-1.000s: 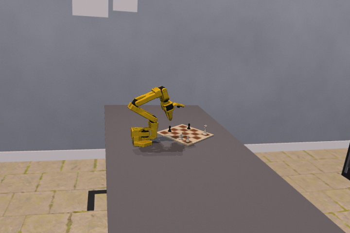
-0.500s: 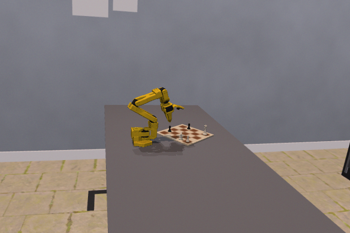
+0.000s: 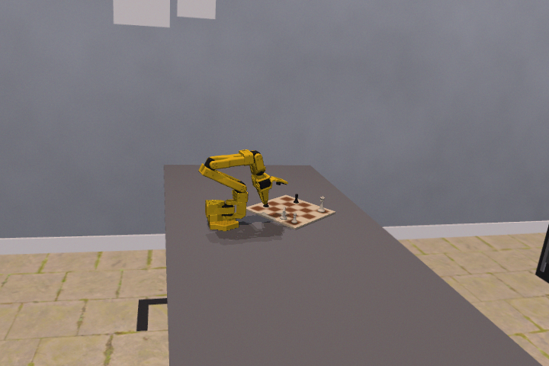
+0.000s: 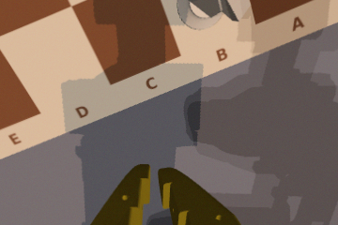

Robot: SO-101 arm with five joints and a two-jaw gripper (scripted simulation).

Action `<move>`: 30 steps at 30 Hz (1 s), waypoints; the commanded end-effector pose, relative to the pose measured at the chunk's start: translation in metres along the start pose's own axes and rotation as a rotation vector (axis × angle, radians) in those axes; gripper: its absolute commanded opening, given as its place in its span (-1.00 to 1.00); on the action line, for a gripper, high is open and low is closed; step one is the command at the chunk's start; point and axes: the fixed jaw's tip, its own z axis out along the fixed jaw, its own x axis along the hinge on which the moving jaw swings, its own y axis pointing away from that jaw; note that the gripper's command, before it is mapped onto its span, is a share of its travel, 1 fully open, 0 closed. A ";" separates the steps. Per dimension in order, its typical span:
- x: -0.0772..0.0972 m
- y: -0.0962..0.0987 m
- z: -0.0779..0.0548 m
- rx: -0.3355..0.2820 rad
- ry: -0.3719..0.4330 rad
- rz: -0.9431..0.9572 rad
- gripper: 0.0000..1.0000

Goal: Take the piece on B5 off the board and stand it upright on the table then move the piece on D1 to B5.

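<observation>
From the left, my arm [image 3: 229, 185] folds down from its base so that my gripper [image 4: 154, 187] hangs low over the table [image 4: 31, 187], just off the board [image 4: 45, 52] edge by the letters C and D. My fingers are a little apart, with nothing between them. A black piece [image 3: 265, 204] stands at the near corner close to my tip; I cannot tell its square. Further right, a white piece [image 4: 202, 11] sits in the B file, ahead of my fingers and apart.

Your slightly open gripper [image 4: 154, 187] hangs low over bare table [image 4: 36, 187] beside the board's lettered edge [image 4: 150, 83]; a white piece [image 4: 202, 11] stands just beyond B.
</observation>
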 end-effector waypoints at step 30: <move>0.007 0.000 0.026 0.001 -0.008 -0.001 -1.00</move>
